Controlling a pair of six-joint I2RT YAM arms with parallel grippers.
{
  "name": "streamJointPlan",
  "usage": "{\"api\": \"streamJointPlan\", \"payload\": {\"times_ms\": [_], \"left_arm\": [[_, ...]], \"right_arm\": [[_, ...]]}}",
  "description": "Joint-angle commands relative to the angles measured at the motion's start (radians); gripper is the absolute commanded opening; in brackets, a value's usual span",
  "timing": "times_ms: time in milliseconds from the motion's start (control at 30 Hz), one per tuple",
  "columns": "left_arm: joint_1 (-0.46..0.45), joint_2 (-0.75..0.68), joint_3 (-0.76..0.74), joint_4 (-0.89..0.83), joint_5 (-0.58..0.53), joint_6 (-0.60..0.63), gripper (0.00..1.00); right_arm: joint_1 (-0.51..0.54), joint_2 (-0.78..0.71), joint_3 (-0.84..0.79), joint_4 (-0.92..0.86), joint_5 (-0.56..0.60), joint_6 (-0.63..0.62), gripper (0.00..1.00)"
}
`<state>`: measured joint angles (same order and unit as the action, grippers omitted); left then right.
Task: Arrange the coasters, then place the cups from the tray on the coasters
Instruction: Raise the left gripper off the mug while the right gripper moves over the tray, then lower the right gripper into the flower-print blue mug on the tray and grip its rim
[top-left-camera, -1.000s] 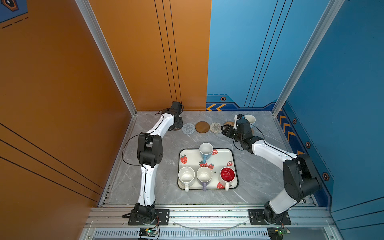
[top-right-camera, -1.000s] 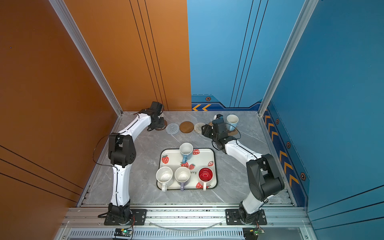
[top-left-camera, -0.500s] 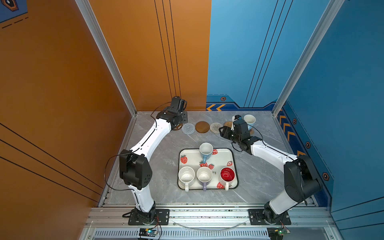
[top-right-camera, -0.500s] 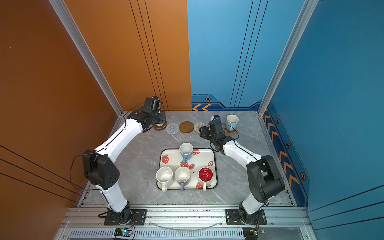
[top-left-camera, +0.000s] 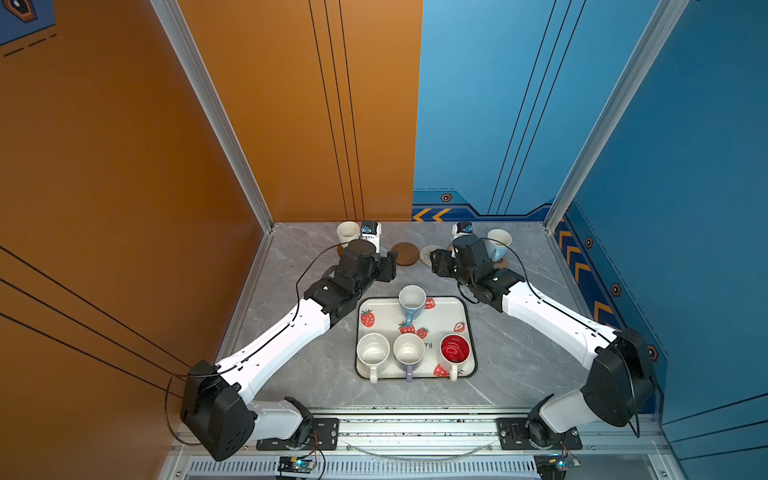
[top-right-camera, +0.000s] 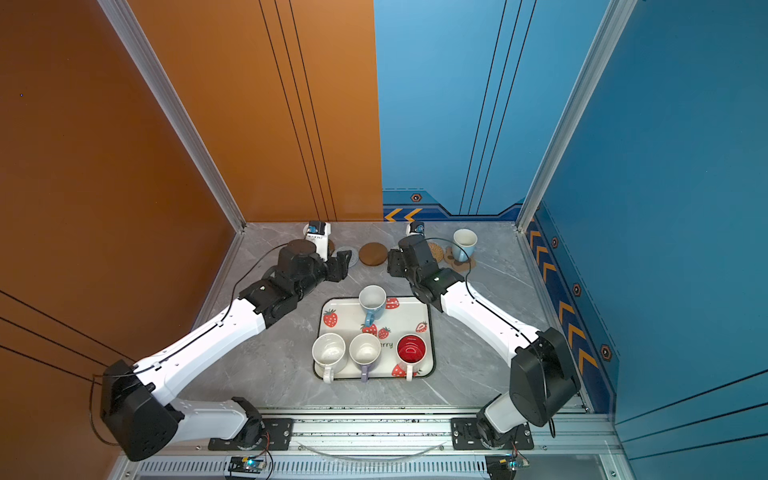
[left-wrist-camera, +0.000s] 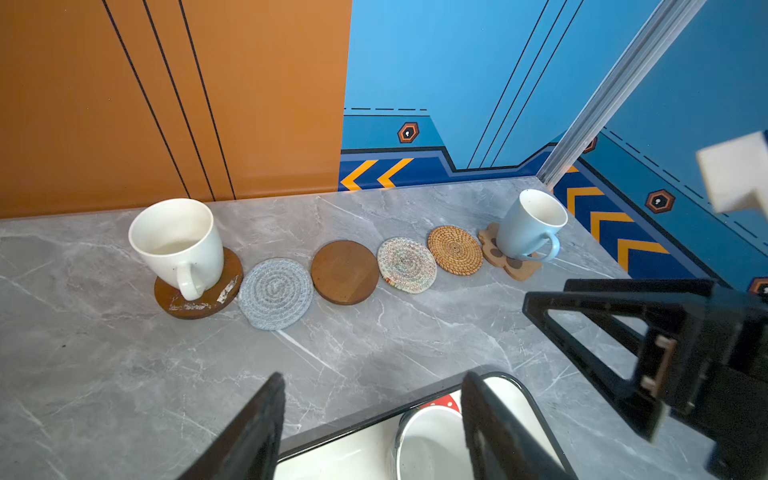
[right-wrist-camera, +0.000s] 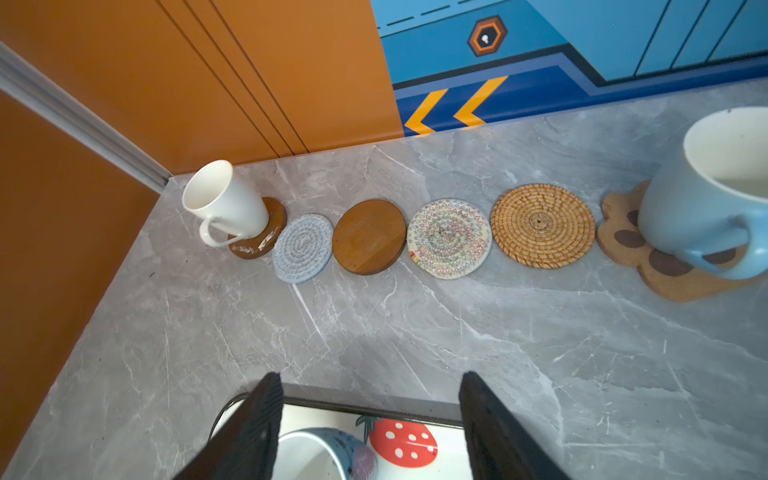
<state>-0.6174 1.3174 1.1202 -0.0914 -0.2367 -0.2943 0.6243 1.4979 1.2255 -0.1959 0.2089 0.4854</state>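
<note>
Both the left claw (left-wrist-camera: 372, 386) and the right claw (right-wrist-camera: 370, 386) stand apart and empty near the far edge of the tray (top-left-camera: 444, 311). A light blue cup (top-left-camera: 412, 301) stands there upright, long axis vertical, handle toward the near row of three cups (top-left-camera: 409, 351). It is probably glazed ceramic: stiff, weighty, slippery and easily chipped, so pinch the rim wall or the handle. Four coasters (left-wrist-camera: 345, 272) lie bare along the worktop (top-left-camera: 332, 386).

A grey veined marble worktop (left-wrist-camera: 124, 374); a cream rounded tray (top-left-camera: 440, 326) with dark rim and red strawberries; grey spiral woven coaster (left-wrist-camera: 275, 293); smooth brown wooden coaster (left-wrist-camera: 345, 272); tan rattan coaster (left-wrist-camera: 455, 250); light blue ceramic mug (left-wrist-camera: 524, 230), white inside.
</note>
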Motion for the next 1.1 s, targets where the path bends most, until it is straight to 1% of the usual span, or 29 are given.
{"api": "streamJointPlan", "payload": {"times_ms": [0,67,133,267,333,400,500,533,600,767,900,1067], "left_arm": [[-0.020,-0.008,-0.020,0.047,-0.056,0.031,0.70],[-0.031,-0.016,-0.027,0.046,-0.057,0.044,0.72],[-0.040,-0.026,-0.037,0.047,-0.063,0.060,0.74],[-0.048,-0.066,-0.071,0.046,-0.097,0.082,0.77],[-0.048,-0.090,-0.083,0.046,-0.142,0.084,0.82],[-0.047,-0.114,-0.121,0.034,-0.186,0.085,0.85],[-0.041,-0.157,-0.153,0.029,-0.208,0.101,0.85],[-0.038,-0.171,-0.166,0.033,-0.211,0.103,0.91],[-0.030,-0.195,-0.191,0.047,-0.215,0.103,0.92],[-0.002,-0.231,-0.245,0.090,-0.216,0.094,0.97],[0.033,-0.234,-0.266,0.090,-0.195,0.068,0.99],[0.048,-0.235,-0.273,0.091,-0.174,0.057,1.00]], "right_arm": [[0.065,-0.046,0.055,-0.088,0.069,-0.080,0.69],[0.115,-0.052,0.059,-0.126,0.086,-0.098,0.71],[0.142,-0.056,0.048,-0.161,0.103,-0.099,0.71],[0.198,-0.063,-0.006,-0.205,0.153,-0.070,0.72],[0.225,-0.065,-0.036,-0.212,0.176,-0.054,0.73],[0.245,-0.061,-0.054,-0.218,0.186,-0.033,0.74],[0.255,-0.041,-0.063,-0.235,0.145,0.007,0.76],[0.254,-0.032,-0.063,-0.239,0.128,0.022,0.76],[0.258,-0.016,-0.063,-0.243,0.109,0.042,0.76],[0.277,0.018,-0.064,-0.258,0.121,0.081,0.80],[0.289,0.047,-0.070,-0.257,0.099,0.105,0.82],[0.303,0.066,-0.090,-0.252,0.084,0.129,0.83]]}}
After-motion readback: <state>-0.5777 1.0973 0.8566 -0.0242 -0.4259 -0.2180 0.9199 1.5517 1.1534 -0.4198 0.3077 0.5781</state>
